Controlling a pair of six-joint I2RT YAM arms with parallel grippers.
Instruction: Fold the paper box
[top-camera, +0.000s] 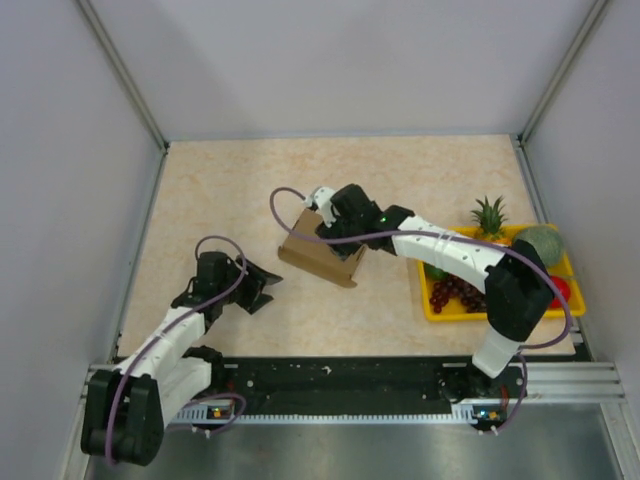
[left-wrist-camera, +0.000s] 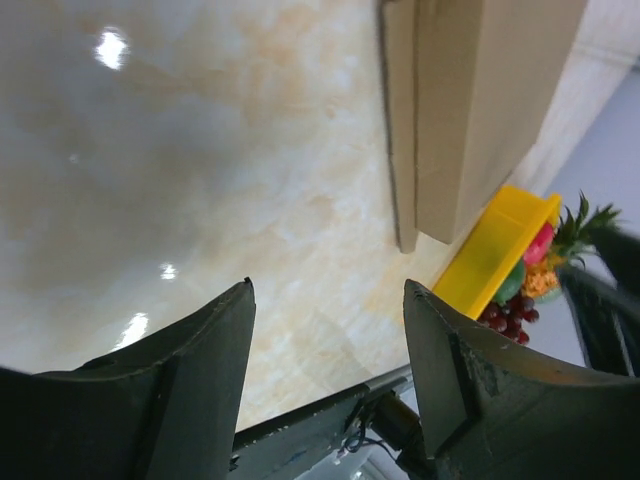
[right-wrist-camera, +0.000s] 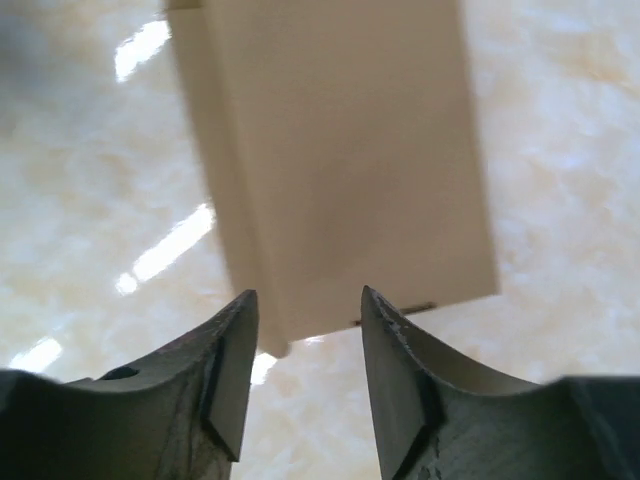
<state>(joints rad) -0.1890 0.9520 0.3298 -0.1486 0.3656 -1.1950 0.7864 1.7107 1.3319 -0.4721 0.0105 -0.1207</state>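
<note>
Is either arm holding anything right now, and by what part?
Nothing, it seems: left gripper open and empty; right gripper has its jaws apart at the paper box edge, not pinching it.

Plain brown paper box (top-camera: 322, 258) — yellow fruit tray (top-camera: 448, 317) — beige marbled table (top-camera: 220, 190).

Bare table (top-camera: 220, 190) left of paper box (top-camera: 315, 258) (yellow tray (top-camera: 455, 316) blocks right).
</note>
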